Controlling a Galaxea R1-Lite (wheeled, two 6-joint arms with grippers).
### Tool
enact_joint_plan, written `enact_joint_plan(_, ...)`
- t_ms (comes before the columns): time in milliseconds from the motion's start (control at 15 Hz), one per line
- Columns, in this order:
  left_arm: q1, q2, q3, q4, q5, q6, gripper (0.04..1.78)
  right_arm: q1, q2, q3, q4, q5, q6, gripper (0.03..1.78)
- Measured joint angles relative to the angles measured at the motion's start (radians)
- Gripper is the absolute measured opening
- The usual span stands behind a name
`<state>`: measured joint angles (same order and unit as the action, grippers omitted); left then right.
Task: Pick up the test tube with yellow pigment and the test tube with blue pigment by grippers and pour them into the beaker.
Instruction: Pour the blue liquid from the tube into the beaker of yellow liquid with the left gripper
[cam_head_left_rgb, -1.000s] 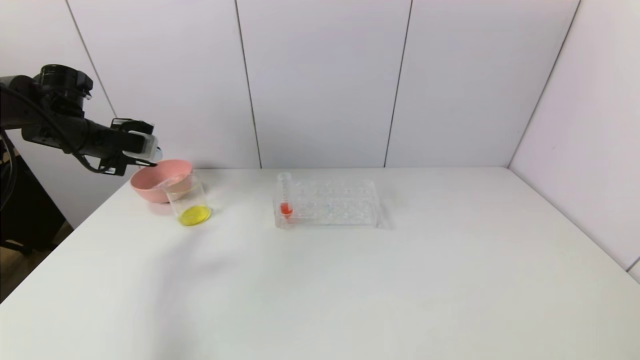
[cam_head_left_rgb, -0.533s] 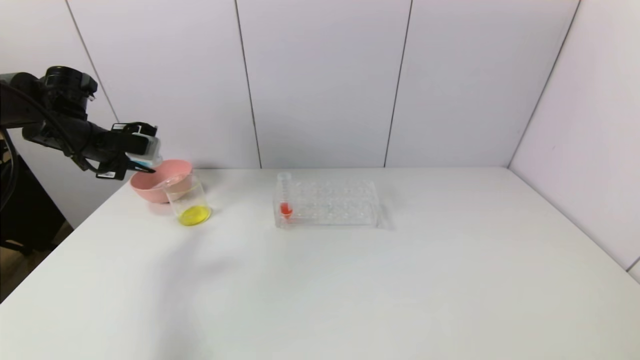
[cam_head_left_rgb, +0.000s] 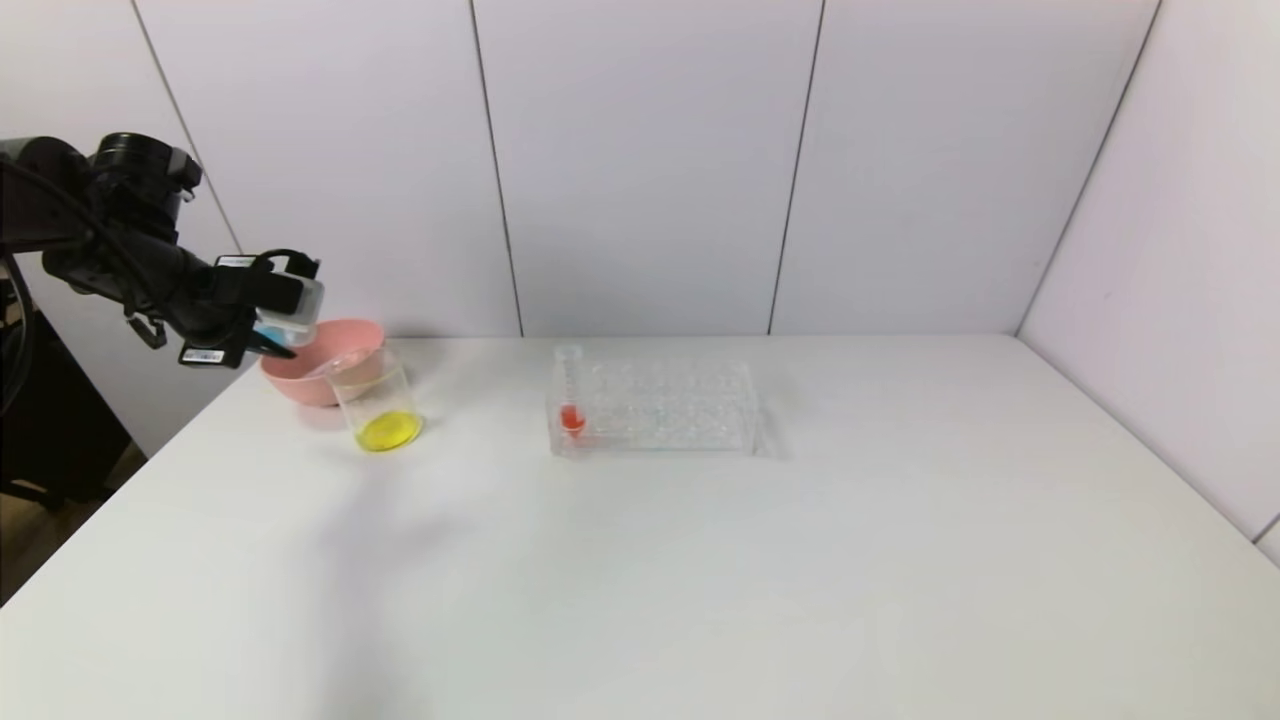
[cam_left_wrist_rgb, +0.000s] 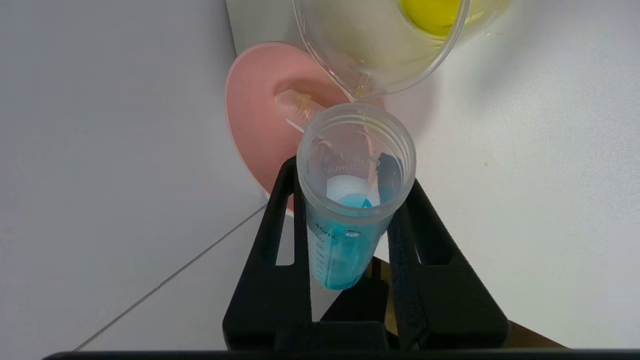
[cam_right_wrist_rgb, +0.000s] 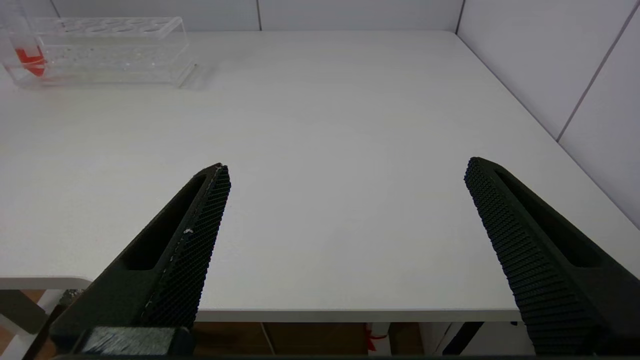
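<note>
My left gripper (cam_head_left_rgb: 280, 335) hovers at the table's far left corner, over the pink bowl's outer rim, shut on the test tube with blue pigment (cam_left_wrist_rgb: 345, 235). Blue liquid lies in the tube's lower part, and its open mouth faces the beaker's rim (cam_left_wrist_rgb: 350, 90) from just outside it. The beaker (cam_head_left_rgb: 380, 400) stands in front of the bowl with yellow liquid (cam_head_left_rgb: 388, 431) on its bottom. A clear tube with a faint yellow trace (cam_left_wrist_rgb: 300, 106) lies in the pink bowl (cam_left_wrist_rgb: 255, 125). My right gripper (cam_right_wrist_rgb: 345, 170) is open at the table's near edge.
A clear tube rack (cam_head_left_rgb: 660, 405) stands mid-table with a tube of red-orange liquid (cam_head_left_rgb: 570, 400) in its left end. The pink bowl (cam_head_left_rgb: 315, 365) touches the back of the beaker. White wall panels close the table's far and right sides.
My left gripper has moved slightly toward the table's front and dropped a little, turning at the wrist with the blue tube in it. Beaker, bowl and rack have not moved.
</note>
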<state>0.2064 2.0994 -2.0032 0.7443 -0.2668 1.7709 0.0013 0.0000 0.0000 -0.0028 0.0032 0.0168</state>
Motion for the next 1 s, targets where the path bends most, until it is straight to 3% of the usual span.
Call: enact_joint_plan(1000,-0.034,-0.004,0.000,0.028,0.105,-0.022,0.46,0.000,0.000,0.000,0.000,0.000,0.000,1.71)
